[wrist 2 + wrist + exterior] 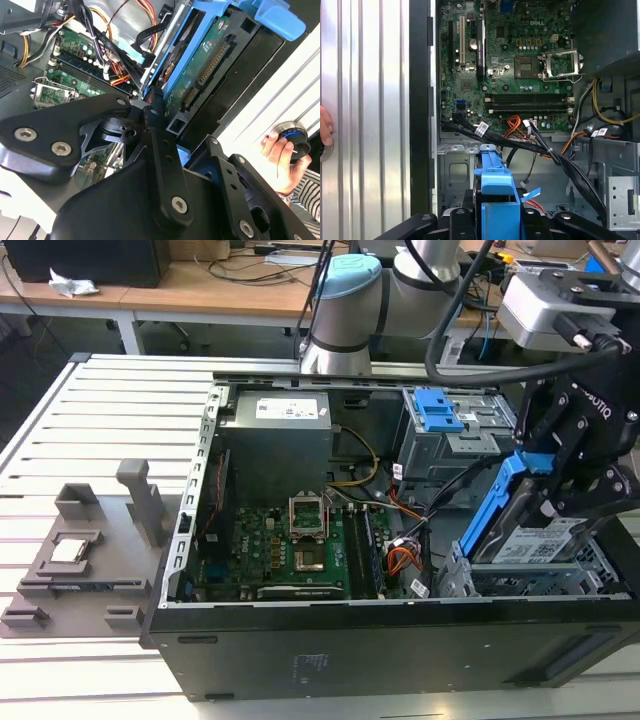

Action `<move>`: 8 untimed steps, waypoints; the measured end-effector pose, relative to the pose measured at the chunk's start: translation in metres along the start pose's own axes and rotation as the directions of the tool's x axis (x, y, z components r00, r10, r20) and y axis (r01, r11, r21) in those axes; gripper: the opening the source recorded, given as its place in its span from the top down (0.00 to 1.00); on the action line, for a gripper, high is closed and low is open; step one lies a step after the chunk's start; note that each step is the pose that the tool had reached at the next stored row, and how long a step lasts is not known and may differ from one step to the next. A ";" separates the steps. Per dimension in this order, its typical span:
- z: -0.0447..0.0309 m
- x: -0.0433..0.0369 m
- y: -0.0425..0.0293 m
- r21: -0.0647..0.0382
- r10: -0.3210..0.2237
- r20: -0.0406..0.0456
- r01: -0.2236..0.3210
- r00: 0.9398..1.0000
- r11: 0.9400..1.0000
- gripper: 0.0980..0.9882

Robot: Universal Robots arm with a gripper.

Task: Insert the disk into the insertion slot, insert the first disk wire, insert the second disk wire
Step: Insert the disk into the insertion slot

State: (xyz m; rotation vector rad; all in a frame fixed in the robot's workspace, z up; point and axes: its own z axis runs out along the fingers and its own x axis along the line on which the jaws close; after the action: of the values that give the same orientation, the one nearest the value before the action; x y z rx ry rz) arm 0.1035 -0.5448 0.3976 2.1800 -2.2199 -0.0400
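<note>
Exterior view: claw clamped on disk, tilted over insertion slot.

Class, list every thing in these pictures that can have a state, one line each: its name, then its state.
hand, shut on the disk's blue carrier.
disk, held tilted above the insertion slot, not lying flat in it.
insertion slot, disk not yet seated.
computer case, side open, inside exposed.
processor socket, cover raised.
</note>
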 end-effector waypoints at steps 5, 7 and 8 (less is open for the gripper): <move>0.0008 0.0000 0.0000 0.000 0.000 0.000 0.000 1.000 1.000 0.70; 0.0009 0.0000 0.0000 0.000 0.000 0.000 0.000 1.000 1.000 0.70; 0.0009 0.0000 0.0000 0.000 0.000 0.000 0.000 1.000 1.000 0.70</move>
State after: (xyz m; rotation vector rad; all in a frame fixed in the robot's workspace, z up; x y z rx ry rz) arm 0.1035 -0.5448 0.3968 2.1799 -2.2199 -0.0396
